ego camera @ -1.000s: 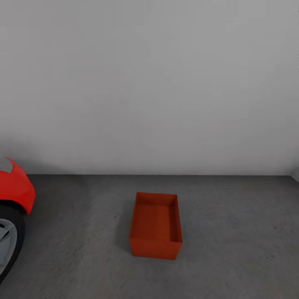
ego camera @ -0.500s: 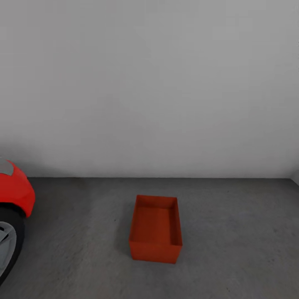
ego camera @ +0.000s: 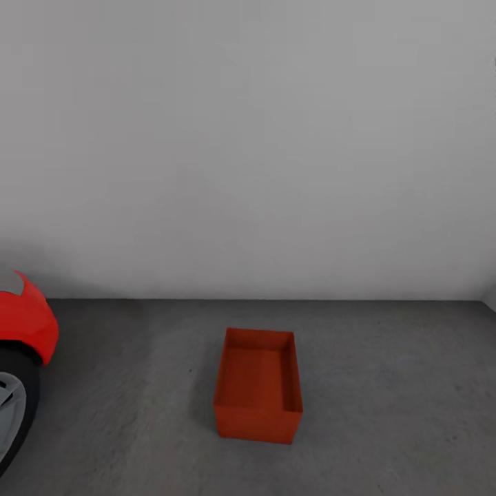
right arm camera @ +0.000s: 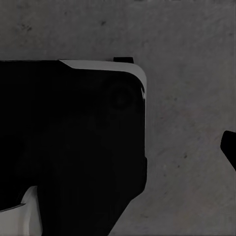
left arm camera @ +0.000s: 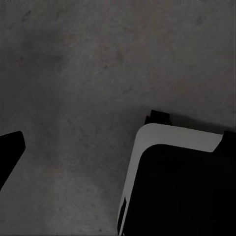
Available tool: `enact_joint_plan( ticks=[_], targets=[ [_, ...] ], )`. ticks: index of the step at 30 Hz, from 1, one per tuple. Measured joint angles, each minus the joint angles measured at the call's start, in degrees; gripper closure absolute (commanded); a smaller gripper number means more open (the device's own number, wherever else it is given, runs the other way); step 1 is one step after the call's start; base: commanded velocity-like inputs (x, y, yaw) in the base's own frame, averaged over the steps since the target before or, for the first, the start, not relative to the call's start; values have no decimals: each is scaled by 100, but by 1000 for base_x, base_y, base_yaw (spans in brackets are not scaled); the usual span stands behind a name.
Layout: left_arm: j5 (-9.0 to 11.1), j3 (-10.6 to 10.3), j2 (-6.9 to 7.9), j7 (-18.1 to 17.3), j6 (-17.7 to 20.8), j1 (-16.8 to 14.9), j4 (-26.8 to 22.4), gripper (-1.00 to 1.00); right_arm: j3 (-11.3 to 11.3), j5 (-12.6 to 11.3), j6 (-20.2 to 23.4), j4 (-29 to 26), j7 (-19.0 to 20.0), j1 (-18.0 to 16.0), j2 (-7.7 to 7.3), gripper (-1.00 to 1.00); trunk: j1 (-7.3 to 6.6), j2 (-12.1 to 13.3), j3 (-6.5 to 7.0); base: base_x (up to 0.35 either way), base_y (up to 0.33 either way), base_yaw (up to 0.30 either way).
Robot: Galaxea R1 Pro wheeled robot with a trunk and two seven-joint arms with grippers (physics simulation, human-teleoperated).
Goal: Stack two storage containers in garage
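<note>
One orange-red storage container (ego camera: 257,384) stands upright and empty on the dark grey garage floor (ego camera: 386,386), a little short of the white wall, in the head view. Nothing is stacked on it. In the left wrist view, my left gripper's dark fingertip (left arm camera: 10,152) pokes in at the picture's edge over bare floor. The right wrist view likewise has my right gripper's dark fingertip (right arm camera: 229,147) at the edge. Both grippers are spread wide and hold nothing.
The red car's front corner (ego camera: 26,324) and its wheel (ego camera: 12,406) stand at the left of the head view. A plain white-grey wall (ego camera: 248,151) closes the back. Parts of my own black-and-white base (left arm camera: 182,187) (right arm camera: 73,142) lie below the wrists.
The whole head view has shifted slightly, so the container, car and wall base sit a little lower in the picture. Nothing itself has moved.
</note>
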Motion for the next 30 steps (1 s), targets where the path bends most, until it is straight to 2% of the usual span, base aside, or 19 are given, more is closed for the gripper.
enact_joint_plan(
  ticks=[30],
  targets=[
    [0, 1, 0, 0, 0, 0, 0, -100, 0, 0, 0, -2, 0, 0, 5, -100, 0, 0, 278, 0, 0, 0]
  ],
)
